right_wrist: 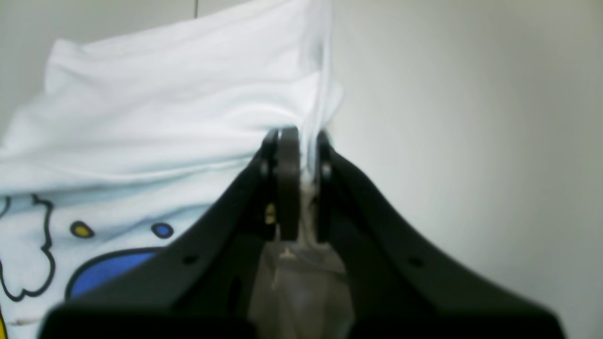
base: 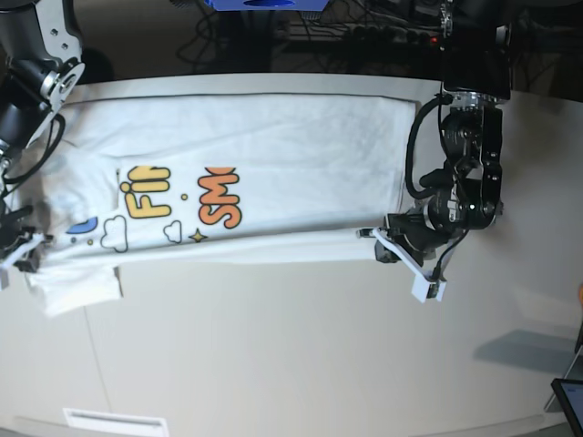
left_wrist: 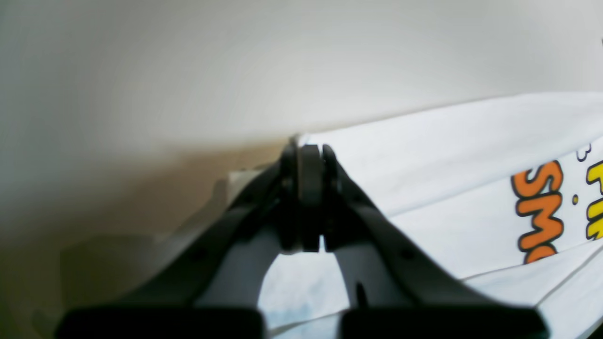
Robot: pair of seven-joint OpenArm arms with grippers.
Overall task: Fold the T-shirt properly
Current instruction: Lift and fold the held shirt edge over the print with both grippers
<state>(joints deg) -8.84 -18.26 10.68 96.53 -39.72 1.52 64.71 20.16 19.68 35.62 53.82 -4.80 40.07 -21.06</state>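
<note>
1. There is one large white cloth T-shirt [base: 273,173] with orange, yellow and blue cartoon lettering, clouds and stars, lying spread on the pale cream table [base: 291,355]. In the base view its long axis runs left to right across the far half of the table, the hem end pointing right and the sleeve end pointing left.
2. The print sits left of the shirt's middle, with the letters turned on their side. One short sleeve [base: 77,289] sticks out toward the near side at the left end.
3. My left gripper [left_wrist: 308,155] is at the shirt's near right corner in the base view. Its two black fingers [left_wrist: 330,165] are pressed together on the corner of the T-shirt [left_wrist: 447,155], with white fabric running away to the right in the left wrist view, the orange letters further along.
4. My right gripper [right_wrist: 294,136] is at the shirt's near left end (mostly past the edge of the base view). Its two black fingers [right_wrist: 287,165] are pinched narrow on a thin fold of the T-shirt [right_wrist: 165,117], which bunches up to the left of them, blue and yellow print below.
5. Two arms, two grippers, each with cloth clamped; the shirt is stretched between them along its near edge.
</note>
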